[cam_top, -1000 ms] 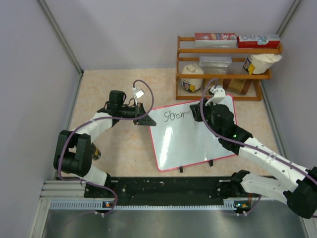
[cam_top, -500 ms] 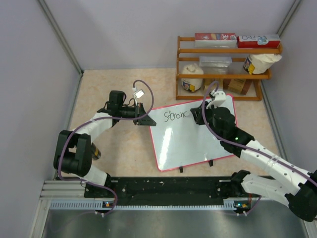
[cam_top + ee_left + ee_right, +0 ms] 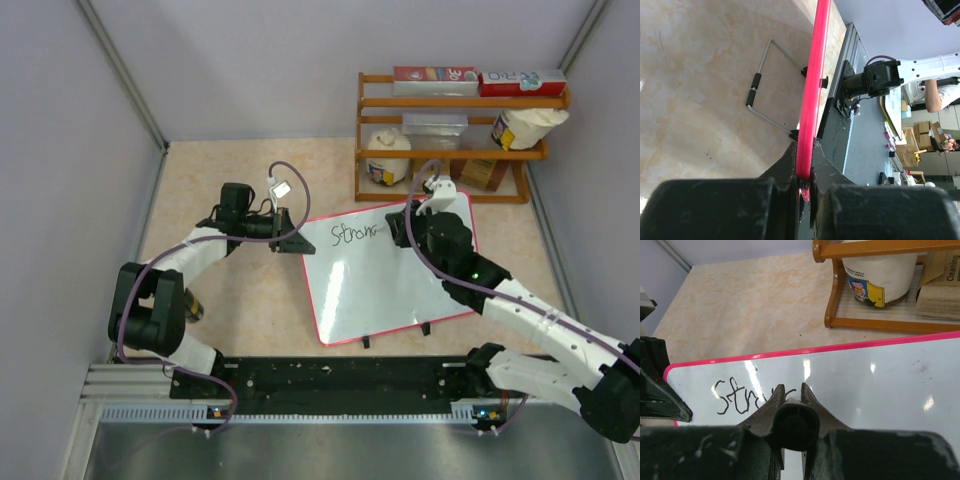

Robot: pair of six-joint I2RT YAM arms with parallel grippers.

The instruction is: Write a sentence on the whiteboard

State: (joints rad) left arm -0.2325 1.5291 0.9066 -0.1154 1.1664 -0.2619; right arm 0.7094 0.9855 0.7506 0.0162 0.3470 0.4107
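The whiteboard point(image 3: 390, 285), white with a thin red frame, lies tilted on the table's middle. My left gripper point(image 3: 296, 243) is shut on its upper left corner; the left wrist view shows the red frame edge point(image 3: 812, 90) pinched between the jaws of the gripper point(image 3: 805, 175). My right gripper point(image 3: 405, 226) is over the board's top edge, shut on a black pen point(image 3: 795, 427) that points down at the board. The pen tip is hidden behind the fingers point(image 3: 776, 399). Black handwriting point(image 3: 352, 233) reads roughly "Strong"; only its first letters point(image 3: 737, 397) show in the right wrist view.
A wooden rack point(image 3: 455, 150) with jars, boxes and a bag stands just behind the board's top right corner. A jar point(image 3: 880, 277) on its lower shelf is close to the pen hand. Grey walls enclose the table. The board's wire foot point(image 3: 762, 90) rests on the tabletop.
The right gripper with the pen shifted slightly right and back along the top line, and the writing grew by part of a letter. The left gripper has not moved.
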